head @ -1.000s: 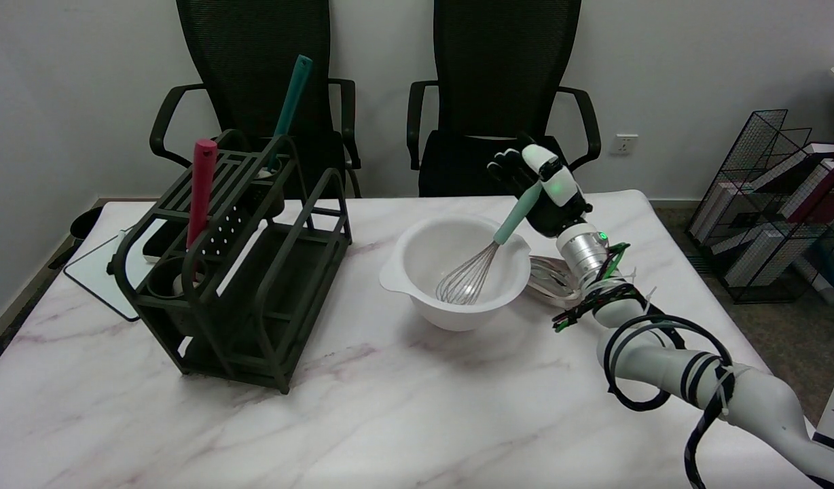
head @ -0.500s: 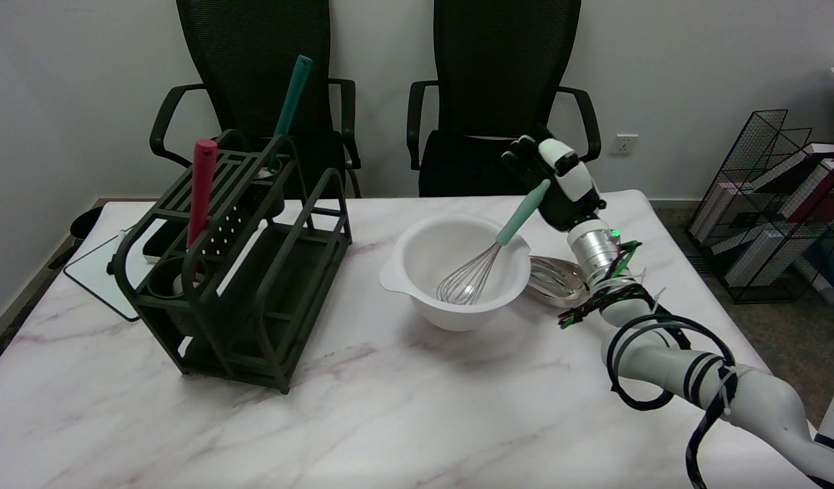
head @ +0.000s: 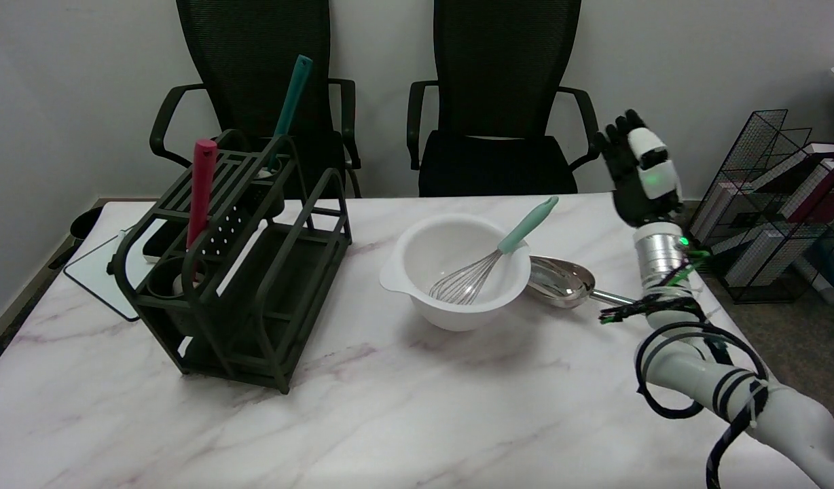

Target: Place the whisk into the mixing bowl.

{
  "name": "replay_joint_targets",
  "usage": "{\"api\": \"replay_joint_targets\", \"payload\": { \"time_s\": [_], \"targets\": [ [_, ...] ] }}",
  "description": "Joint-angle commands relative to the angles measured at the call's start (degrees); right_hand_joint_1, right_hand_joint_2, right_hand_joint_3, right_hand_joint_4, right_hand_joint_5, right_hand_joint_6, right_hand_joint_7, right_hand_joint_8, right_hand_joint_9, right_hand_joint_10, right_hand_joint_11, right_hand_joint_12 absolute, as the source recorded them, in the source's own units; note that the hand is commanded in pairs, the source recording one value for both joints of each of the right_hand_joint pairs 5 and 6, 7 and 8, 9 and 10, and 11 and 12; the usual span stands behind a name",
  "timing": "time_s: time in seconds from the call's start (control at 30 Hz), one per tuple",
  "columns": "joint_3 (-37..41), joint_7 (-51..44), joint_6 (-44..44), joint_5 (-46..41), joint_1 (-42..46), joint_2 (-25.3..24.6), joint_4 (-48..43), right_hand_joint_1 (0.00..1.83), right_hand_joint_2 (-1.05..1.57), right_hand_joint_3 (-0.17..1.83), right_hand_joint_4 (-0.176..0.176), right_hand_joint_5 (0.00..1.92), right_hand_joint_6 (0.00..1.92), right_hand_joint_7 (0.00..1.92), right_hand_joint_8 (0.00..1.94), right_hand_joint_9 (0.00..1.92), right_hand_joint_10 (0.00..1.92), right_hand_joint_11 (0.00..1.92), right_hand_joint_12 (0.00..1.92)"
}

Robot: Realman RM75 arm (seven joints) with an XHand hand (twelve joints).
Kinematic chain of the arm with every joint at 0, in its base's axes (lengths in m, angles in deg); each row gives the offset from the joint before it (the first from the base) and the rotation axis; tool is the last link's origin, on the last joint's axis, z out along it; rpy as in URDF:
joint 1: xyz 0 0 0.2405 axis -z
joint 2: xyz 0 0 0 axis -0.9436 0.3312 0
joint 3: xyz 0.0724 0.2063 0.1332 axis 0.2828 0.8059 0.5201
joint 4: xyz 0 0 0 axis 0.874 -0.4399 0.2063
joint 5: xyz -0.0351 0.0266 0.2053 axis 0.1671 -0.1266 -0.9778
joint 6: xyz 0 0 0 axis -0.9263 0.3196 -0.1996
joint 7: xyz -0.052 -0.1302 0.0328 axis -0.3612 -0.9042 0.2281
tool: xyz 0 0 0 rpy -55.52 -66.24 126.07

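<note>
Now right hand (head: 640, 178) upright, fingers (head: 617, 139) apart

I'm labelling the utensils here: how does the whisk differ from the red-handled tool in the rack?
The whisk leans tilted in the white mixing bowl, its handle propped on the rim; the red-handled tool stands nearly upright in the dark rack. The whisk's handle is pale mint green and the other is red. The whisk's wire head is in plain view, while the red tool's working end is hidden. Neither is held: the right hand is raised well clear.
</note>
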Motion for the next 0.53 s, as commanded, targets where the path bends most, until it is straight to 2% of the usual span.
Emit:
{"api": "replay_joint_targets", "payload": {
  "time_s": [0.03,0.07,0.1,0.17,0.33,0.53],
  "targets": [
    [9.6,-2.8,23.1,-2.4,17.1,-1.5,4.5,0.89,0.77,1.03,0.0,1.22,1.22,1.5,1.5,1.29,1.29,1.23,1.23],
    [8.4,-2.8,24.3,-2.8,18.2,-1.8,6.3,0.87,0.87,0.99,0.0,1.47,1.47,1.65,1.65,1.5,1.5,1.37,1.37],
    [6.8,-2.9,26.0,-3.7,19.3,-2.0,8.0,0.85,0.91,0.98,0.0,1.59,1.59,1.74,1.74,1.59,1.59,1.44,1.44],
    [4.4,-3.2,29.4,-5.4,21.4,-2.4,10.7,0.85,0.94,0.96,0.0,1.67,1.67,1.79,1.79,1.66,1.66,1.52,1.52],
    [2.5,-3.3,40.0,-2.8,26.5,-3.8,11.0,0.87,0.91,0.92,0.0,1.58,1.58,1.79,1.79,1.7,1.7,1.6,1.6],
    [-4.1,-4.1,41.3,0.0,29.6,-5.5,11.3,0.88,0.84,0.96,0.0,1.44,1.44,1.7,1.7,1.67,1.67,1.57,1.57]
  ]
}}
